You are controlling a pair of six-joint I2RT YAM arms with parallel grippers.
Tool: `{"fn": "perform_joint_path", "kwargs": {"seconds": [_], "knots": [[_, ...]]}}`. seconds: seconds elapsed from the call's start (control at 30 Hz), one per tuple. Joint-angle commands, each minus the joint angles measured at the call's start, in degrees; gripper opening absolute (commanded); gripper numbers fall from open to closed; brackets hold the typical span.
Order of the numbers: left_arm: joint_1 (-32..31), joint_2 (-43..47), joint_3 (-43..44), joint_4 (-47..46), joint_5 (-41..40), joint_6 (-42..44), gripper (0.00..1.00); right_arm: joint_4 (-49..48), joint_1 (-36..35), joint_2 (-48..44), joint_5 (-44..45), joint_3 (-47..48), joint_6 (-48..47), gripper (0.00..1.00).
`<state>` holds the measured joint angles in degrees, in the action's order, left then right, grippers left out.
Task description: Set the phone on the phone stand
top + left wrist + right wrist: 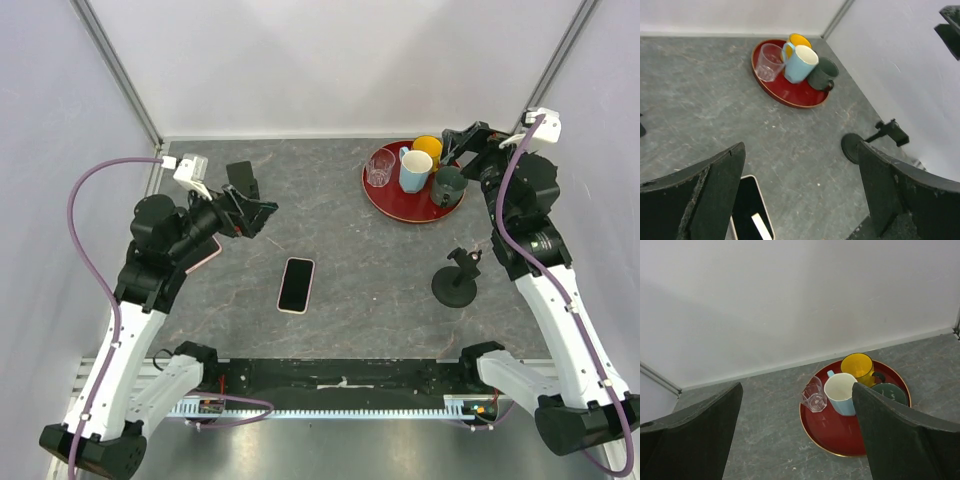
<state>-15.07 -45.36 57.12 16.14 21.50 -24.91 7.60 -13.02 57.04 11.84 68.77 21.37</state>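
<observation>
While left claw (801,152) and right claw (797,390) gape, tray (393,206) stands beyond phone (296,284) and stand (455,286).

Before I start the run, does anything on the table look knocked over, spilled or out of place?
Nothing is spilled or tipped: cups upright on the red tray, phone flat on the table, stand upright. One oddity: a flat pink-edged thing pokes out under the left arm; I cannot tell what.

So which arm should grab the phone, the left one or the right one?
Probably left. The left gripper is open and close to the phone; its wrist camera shows the phone just below. The right gripper is farther off, by the red tray.
</observation>
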Motion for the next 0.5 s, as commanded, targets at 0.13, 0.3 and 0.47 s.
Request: {"fn": "perform_joint_path", "kwargs": {"seconds": [0.13,0.3,0.47], "knots": [[-5.6,-9.2,-3.2,-8.4,11.6,-10.5,0.96,2.0,-0.3,1.0,2.1,2.1,-0.7,0.98],[-15.9,-20.2,-3.1,-16.8,9.5,-13.3,0.95,2.9,-0.3,1.3,2.8,2.2,-1.9,0.98],[-25.4,-35.8,0.9,-29.5,10.5,-20.3,0.95,3.2,-0.3,1.2,3.3,2.2,-2.2,0.98]]}}
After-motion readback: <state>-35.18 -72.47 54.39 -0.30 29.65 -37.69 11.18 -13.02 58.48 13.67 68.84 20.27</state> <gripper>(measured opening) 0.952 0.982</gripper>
